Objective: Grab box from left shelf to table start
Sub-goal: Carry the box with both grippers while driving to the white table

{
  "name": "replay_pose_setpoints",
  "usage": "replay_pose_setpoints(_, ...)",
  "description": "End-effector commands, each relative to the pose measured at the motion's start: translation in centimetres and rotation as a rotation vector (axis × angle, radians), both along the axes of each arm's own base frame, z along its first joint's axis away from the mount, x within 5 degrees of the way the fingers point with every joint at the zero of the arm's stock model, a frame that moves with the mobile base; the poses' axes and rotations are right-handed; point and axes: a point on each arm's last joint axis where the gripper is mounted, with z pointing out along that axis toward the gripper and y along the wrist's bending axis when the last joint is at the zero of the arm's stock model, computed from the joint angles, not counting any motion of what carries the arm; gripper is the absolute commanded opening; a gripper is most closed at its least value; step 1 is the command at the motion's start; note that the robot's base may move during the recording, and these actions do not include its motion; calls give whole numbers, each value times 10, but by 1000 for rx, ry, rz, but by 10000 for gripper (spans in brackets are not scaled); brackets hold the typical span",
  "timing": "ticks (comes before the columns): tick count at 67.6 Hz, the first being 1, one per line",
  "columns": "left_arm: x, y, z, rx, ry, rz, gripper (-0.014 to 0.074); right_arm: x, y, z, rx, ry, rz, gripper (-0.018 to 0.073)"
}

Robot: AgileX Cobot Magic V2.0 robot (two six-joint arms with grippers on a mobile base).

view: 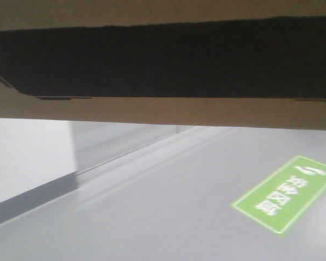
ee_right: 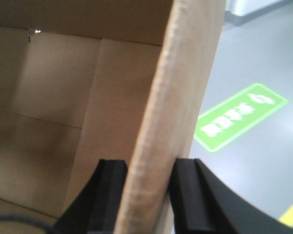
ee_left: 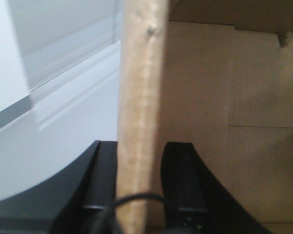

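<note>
i see smooth grey floor (view: pixel 152 217) with a green sign (view: pixel 285 194) lettered white, a yellow line (ee_right: pixel 292 210), and a pale wall (view: pixel 27 157) edged by a dark strip (view: pixel 32 198).

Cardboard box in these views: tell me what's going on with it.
Both arms hold the large brown cardboard box with a black printed panel. The left gripper clamps one upright wall and the right gripper another, each with the cardboard between its jaws. The box appears held up above the grey floor, near a green rectangular floor marking.
</note>
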Motion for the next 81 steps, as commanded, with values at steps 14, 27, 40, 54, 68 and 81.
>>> replay_pose_setpoints(14,-19,-16,43,-224,-296,-302,-93,12,2,21,52,-177,22,57)
replay_pose_setpoints(27,-19,-17,43,-222,-295,-303,-93,12,2,21,52,-177,22,57)
replay_pose_setpoints(40,-19,-17,43,-222,-295,-303,-93,12,2,21,52,-177,22,57)
replay_pose_setpoints(54,-19,-17,43,-222,-295,-303,-93,12,2,21,52,-177,22,57)
replay_pose_setpoints(68,-19,-17,43,-222,-295,-303,-93,12,2,21,52,-177,22,57)
replay_pose_setpoints(81,-19,-17,43,-222,-295,-303,-93,12,2,21,52,-177,22,57)
